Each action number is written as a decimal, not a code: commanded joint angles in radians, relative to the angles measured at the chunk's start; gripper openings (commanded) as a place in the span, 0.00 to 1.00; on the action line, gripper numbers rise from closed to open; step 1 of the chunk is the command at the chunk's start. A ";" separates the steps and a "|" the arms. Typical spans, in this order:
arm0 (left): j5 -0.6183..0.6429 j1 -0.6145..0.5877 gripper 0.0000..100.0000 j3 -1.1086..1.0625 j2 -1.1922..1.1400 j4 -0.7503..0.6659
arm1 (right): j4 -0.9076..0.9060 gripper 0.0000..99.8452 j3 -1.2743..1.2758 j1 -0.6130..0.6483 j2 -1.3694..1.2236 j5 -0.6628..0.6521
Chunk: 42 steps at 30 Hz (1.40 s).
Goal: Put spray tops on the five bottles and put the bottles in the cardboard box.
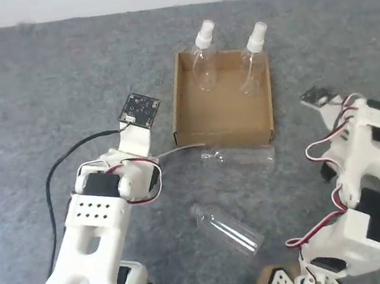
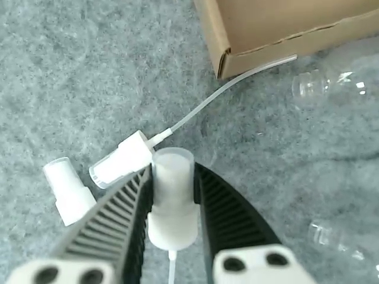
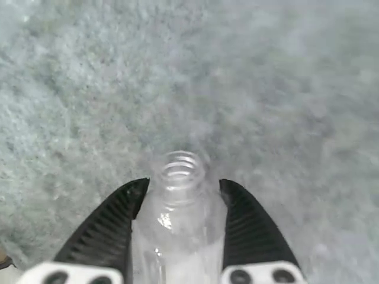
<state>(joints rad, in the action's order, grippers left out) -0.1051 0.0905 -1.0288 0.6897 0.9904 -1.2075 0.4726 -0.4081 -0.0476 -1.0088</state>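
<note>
**Top in one hand, open bottle in the other**

The left hand is clamped on a white spray top. It grips the collar from both sides, so the head juts past the fingertips and the thin dip tube trails back toward the wrist. The right hand is closed around a clear bottle just below the neck. This leaves the open mouth clear beyond its fingertips, most likely so a top can be fed in without the fingers in the way.

Two more tops lie on the grey bench, close to the left hand's fingertips and probably kept within easy reach. One is a loose top whose long tube runs out to the corner of the cardboard box. The other is a shorter top just to its side.

Beyond the left hand, the box already holds two capped bottles against its far wall. Two bare bottles wait on the bench between the hands. One lies just outside the box's near wall and the other is nearer the arm bases.

I judge two of the five done and the third about to be capped. The held top may need turning so that its tube leads into the neck.
</note>
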 commanded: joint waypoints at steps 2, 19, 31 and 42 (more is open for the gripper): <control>0.009 -0.005 0.01 0.110 0.041 -0.011 | -0.160 0.01 -0.210 -0.001 0.156 0.137; 0.121 -0.005 0.01 0.489 0.074 0.166 | -0.331 0.01 -0.219 0.751 0.730 0.571; 0.138 -0.072 0.01 0.232 0.370 0.075 | -0.406 0.01 -0.219 0.328 0.727 0.288; 0.138 -0.080 0.01 0.074 0.377 0.006 | -0.056 0.01 -0.224 -0.137 0.252 0.098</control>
<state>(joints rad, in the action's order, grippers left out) 0.0222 0.0107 -0.9582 1.0349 1.0165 -1.4039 0.2793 -0.4818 0.3943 -0.8968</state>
